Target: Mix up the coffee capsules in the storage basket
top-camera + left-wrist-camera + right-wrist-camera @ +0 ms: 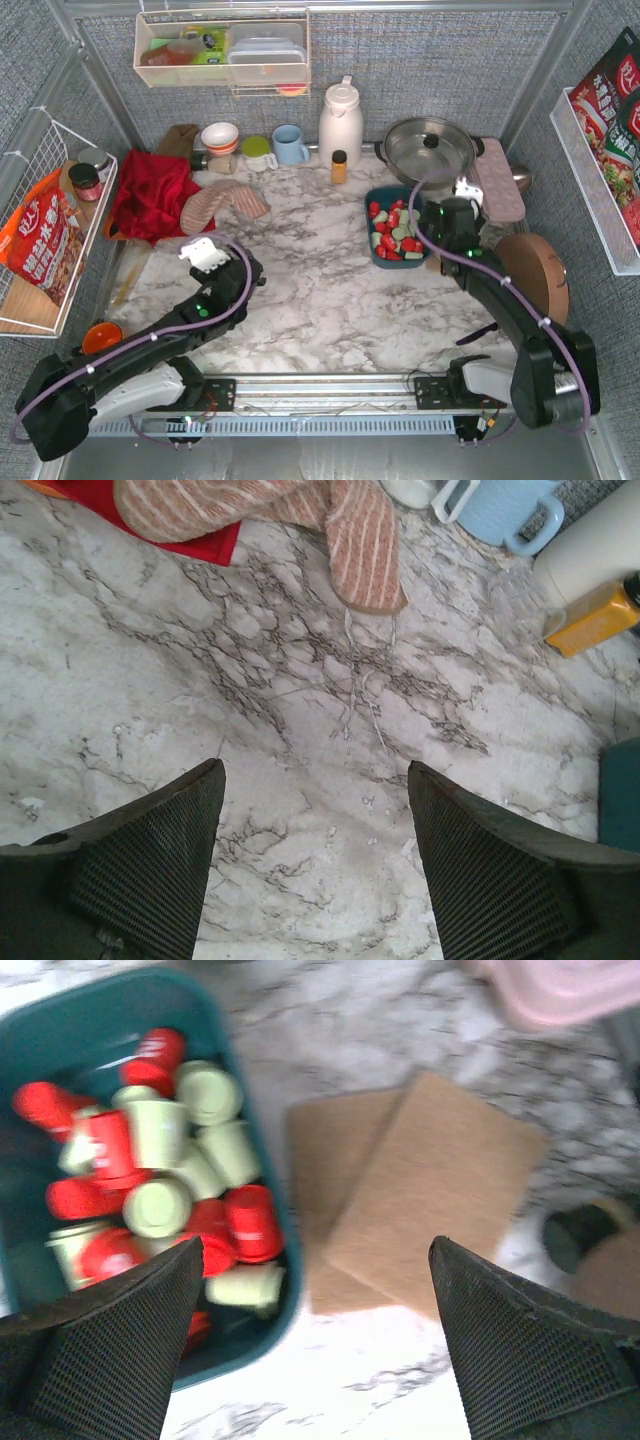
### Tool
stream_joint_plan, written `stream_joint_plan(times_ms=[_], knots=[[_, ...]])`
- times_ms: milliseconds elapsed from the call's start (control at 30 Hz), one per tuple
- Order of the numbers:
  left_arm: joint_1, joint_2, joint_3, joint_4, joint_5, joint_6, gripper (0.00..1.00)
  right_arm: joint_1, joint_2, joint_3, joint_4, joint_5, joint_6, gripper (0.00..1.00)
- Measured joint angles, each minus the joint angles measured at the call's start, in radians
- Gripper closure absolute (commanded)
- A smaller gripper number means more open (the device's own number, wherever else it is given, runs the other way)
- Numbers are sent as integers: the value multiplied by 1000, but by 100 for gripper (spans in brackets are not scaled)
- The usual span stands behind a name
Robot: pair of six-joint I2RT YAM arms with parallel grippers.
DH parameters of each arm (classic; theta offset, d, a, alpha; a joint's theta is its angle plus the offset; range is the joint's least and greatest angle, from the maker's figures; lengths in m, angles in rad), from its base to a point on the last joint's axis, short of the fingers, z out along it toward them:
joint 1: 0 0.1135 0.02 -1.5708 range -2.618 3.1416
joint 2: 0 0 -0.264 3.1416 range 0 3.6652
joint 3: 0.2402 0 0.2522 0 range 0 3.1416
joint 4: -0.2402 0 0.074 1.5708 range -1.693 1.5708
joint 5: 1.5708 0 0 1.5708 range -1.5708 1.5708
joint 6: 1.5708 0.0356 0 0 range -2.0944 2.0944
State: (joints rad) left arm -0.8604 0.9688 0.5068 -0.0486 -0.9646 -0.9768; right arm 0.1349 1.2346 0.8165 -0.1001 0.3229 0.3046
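The marbled surface (320,300) carries the dark teal storage basket (369,225) toward its far right, just beside two flat tan cards (420,1190). The right pincer (315,1260) hangs over the basket's right rim, spread wide and holding nothing (one finger over the basket, the other over the cards). The left pincer (315,770) hovers over bare marble well to the left, also wide and empty. Red and mint-green coffee capsules (160,1200) lie jumbled inside the basket.

The coffee capsules (165,1205) lie in the storage basket (90,1020), left of the tray (497,180), before the pot (430,148).
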Motion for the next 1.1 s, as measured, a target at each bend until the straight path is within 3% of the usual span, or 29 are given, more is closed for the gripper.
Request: stream_joint_plan(times_ms=[100,200,400,567,667,1100], knots=[[0,-36,-16,-5,-25,1,18,-5,-72,-193,200,144,-56,1],[0,-80,-40,-6,-41,6,18,-17,-33,-355,411,251,-132,1],[0,-196,-108,-14,-62,12,18,-41,167,-352,620,330,-122,1],[0,-304,-169,-35,-77,0,14,-25,226,-379,721,269,-173,1],[0,-365,-212,-34,-83,-19,1,2,232,-426,812,220,-226,1],[0,-421,-241,46,-71,56,1,13,225,-538,1036,141,-288,1]])
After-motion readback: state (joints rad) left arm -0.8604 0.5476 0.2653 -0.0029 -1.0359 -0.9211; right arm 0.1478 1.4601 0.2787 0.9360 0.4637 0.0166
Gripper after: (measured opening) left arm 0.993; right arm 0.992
